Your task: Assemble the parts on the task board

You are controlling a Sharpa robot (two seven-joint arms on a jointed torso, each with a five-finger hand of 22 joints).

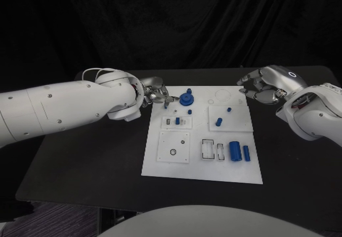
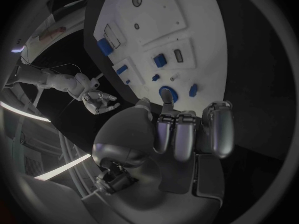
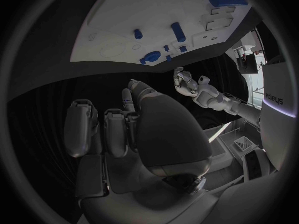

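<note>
While the white rectangular task board (image 1: 201,170) is lying in the middle of the head view, the silver left hand (image 1: 155,92) is hovering at its upper left corner, just beside the round blue gear-like part (image 1: 187,99), with a small blue piece (image 1: 167,104) lying on the board below its fingertips. The silver right hand (image 1: 260,86) is waiting off the upper right corner, fingers curled on nothing, farther from the gear.

In the left wrist view, the left hand (image 2: 187,134) is reaching toward the gear (image 2: 167,92) directly ahead of its fingertips.

In the right wrist view, the right hand (image 3: 134,129) is sitting curled, well apart from the board (image 3: 112,30) at the frame's top.
</note>
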